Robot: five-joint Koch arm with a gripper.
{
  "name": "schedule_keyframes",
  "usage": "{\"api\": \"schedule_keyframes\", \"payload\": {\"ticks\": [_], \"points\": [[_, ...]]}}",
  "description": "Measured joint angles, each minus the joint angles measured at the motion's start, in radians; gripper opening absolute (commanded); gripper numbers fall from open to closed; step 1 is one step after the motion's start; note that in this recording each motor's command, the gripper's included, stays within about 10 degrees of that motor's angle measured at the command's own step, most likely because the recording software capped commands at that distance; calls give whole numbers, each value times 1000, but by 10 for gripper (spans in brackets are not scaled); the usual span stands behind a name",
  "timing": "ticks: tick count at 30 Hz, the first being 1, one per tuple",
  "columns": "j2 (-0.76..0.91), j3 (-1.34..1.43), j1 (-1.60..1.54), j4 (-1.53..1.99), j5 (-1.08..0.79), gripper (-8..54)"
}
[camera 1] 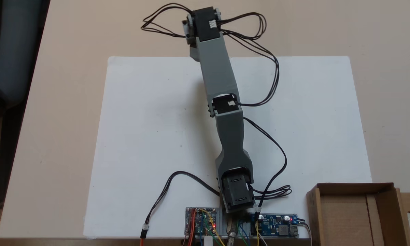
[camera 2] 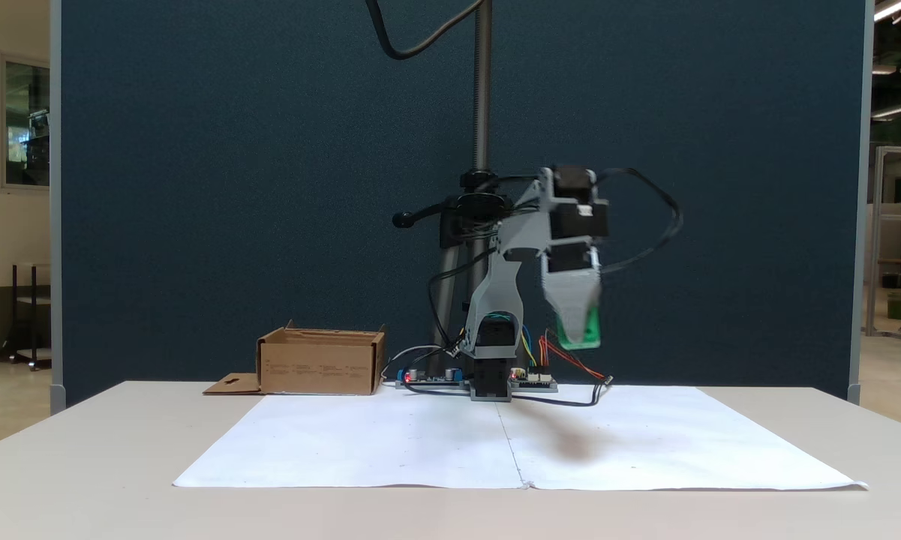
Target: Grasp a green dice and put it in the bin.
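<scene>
High above the right half of the white paper, the gripper (camera 2: 578,339) hangs pointing down, shut on the green dice (camera 2: 590,334). The dice is a bright green cube that peeks out behind the grey front jaw. The shadow of the gripper and dice falls on the sheet below. From above, the grey arm (camera 1: 222,102) stretches from its base toward the far edge of the paper, and its wrist motor (camera 1: 205,25) covers what lies beneath. The bin (camera 1: 351,187) is an open brown cardboard box beside the arm's base. It stands at the table's back left (camera 2: 319,364), far from the gripper.
The white paper sheet (camera 1: 150,136) covers the middle of the beige table. Circuit boards (camera 1: 201,222) and loose black cables (camera 1: 269,143) sit around the arm's base. A metal camera pole (camera 2: 482,90) rises behind the base against a dark blue partition.
</scene>
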Motion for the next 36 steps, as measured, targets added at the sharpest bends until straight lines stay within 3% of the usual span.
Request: {"api": "schedule_keyframes", "payload": {"ticks": [5, 15, 36], "points": [[172, 169, 216, 0, -110, 121], [354, 311, 600, 23, -275, 121], [383, 311, 1466, 109, -515, 121]]}}
